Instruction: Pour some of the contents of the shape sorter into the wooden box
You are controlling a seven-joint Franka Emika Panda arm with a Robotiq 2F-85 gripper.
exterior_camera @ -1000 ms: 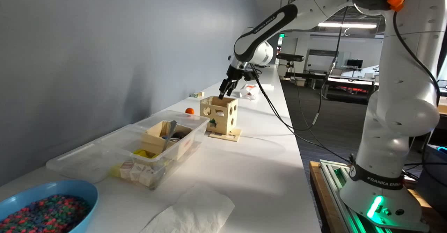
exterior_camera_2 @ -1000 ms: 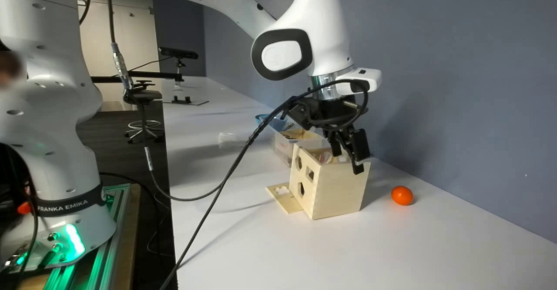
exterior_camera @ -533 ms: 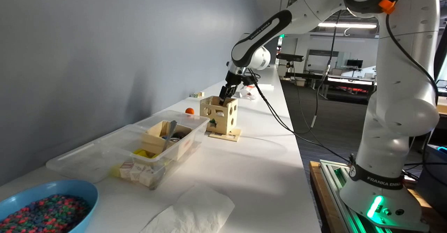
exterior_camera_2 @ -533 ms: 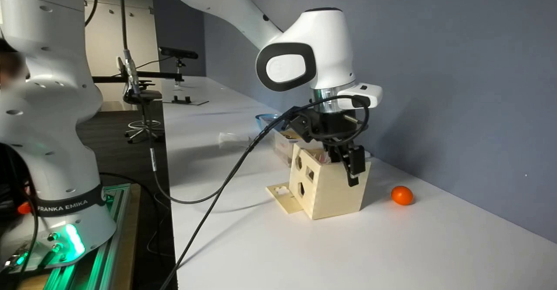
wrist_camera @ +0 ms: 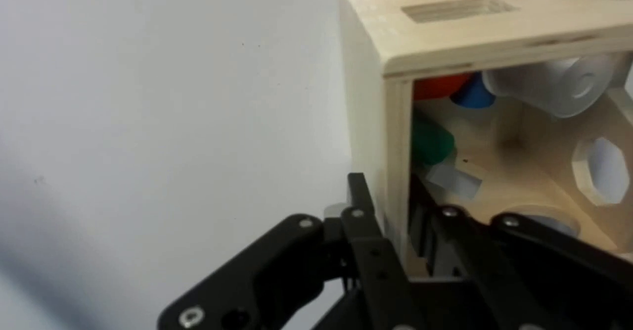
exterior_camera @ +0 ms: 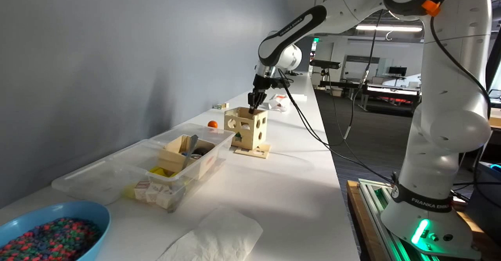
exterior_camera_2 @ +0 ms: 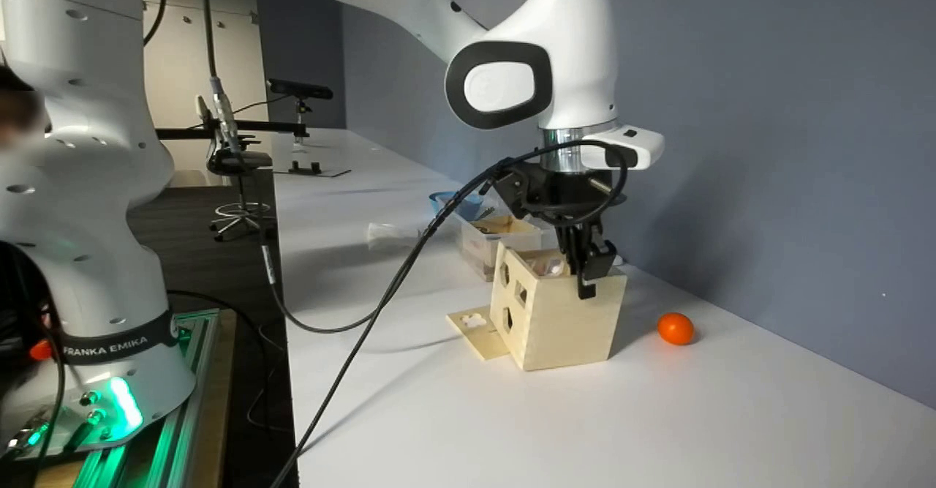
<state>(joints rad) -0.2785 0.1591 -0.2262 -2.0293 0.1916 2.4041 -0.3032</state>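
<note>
The shape sorter (exterior_camera_2: 567, 327) stood open-topped on the worktop (exterior_camera_2: 695, 422), and the gripper (wrist_camera: 385, 179) was set over its upper edge, the jaws pinching one wall of it, one of them outside and the other inside. Within the shape sorter, as the wrist view showed, lay a red piece (wrist_camera: 437, 87), a blue piece (wrist_camera: 473, 95), a green piece (wrist_camera: 432, 139) and a translucent container (wrist_camera: 568, 85), while just beside its foot lay a flat wooden panel (exterior_camera: 254, 152) and near it an orange ball (exterior_camera_2: 676, 328). The wooden box (exterior_camera: 170, 160) sat near the shape sorter, inside a clear plastic bin (exterior_camera: 224, 151) between the shape sorter and a blue bowl (exterior_camera: 96, 214).
</note>
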